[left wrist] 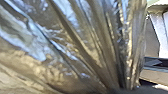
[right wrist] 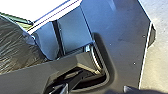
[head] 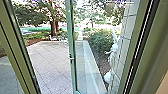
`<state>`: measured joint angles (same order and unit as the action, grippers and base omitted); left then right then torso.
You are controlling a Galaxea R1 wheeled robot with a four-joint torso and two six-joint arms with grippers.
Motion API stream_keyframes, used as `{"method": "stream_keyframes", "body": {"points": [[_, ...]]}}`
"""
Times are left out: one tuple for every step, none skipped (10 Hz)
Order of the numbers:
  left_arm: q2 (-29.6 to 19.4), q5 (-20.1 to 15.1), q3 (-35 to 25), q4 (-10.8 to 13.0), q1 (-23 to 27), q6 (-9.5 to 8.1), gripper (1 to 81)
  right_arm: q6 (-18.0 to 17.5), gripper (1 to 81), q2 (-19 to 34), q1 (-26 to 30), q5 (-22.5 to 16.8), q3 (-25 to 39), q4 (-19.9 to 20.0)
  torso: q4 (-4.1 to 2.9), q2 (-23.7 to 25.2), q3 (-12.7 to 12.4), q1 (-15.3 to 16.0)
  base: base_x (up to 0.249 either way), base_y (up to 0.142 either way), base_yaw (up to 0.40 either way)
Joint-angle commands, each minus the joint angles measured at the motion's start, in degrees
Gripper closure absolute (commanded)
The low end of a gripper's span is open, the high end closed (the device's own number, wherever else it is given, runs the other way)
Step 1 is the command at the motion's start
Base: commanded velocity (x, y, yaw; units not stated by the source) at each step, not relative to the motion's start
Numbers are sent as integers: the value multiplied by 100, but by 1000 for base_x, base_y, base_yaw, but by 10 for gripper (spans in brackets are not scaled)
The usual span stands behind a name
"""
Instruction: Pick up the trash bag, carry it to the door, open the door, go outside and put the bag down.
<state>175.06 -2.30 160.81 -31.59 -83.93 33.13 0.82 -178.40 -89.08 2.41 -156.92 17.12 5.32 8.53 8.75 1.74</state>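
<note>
Standing open in the head view: one door point(head: 72, 67), green-edged, glazed, with a pale handle point(head: 71, 58) at its edge. The leaf lies outward of a green frame point(head: 152, 37); the gap gives onto the yard.

Item, bag point(left wrist: 82, 47): dark, glossy, deeply creased. It lies close in front of the left wrist's camera, its folds running together. In the right wrist view it lies near the robot's own dark plate, partly behind a dark bar. Whether it touches the ground, I cannot tell.

Item, left gripper: wide, narrow or holding, cannot be told. Item, right gripper: likewise, cannot be told.

Item, paving point(head: 47, 65): pale slabs with diagonal joints, beyond the frame.

Item, tree point(head: 53, 25): thick brown trunk, leafy crown, past the slabs.

Item, shrub point(head: 100, 40): green, rounded, beside the paved area, near a tiled wall point(head: 124, 32).

Item, white shapes point(head: 113, 51): seen next to the wall; kind cannot be told.

Item, pale shapes point(head: 58, 38): at the far edge of the slabs, too small to name.
</note>
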Motion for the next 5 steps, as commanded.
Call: {"method": "stream_keyframes", "body": {"points": [[-14, -376, 4, 47, 285, 44, 811, 24, 10, -58, 183, -329, 31, -42, 0, 0, 0, 0, 88, 0, 0], [-5, -376, 4, 47, 285, 44, 811, 24, 10, -58, 166, -294, 31, -50, 0, 0, 0, 0, 90, 0, 0], [3, -376, 4, 47, 285, 53, 811, 24, 10, -58, 166, -294, 31, -42, 0, 0, 0, 0, 90, 0, 0], [3, -376, 4, 47, 285, 62, 811, 24, 10, -58, 158, -294, 31, -42, 0, 0, 0, 0, 92, 0, 0], [-5, -376, 4, 47, 285, 70, 811, 24, 10, -58, 157, -294, 31, -42, 0, 0, 0, 0, 92, 0, 0]]}}
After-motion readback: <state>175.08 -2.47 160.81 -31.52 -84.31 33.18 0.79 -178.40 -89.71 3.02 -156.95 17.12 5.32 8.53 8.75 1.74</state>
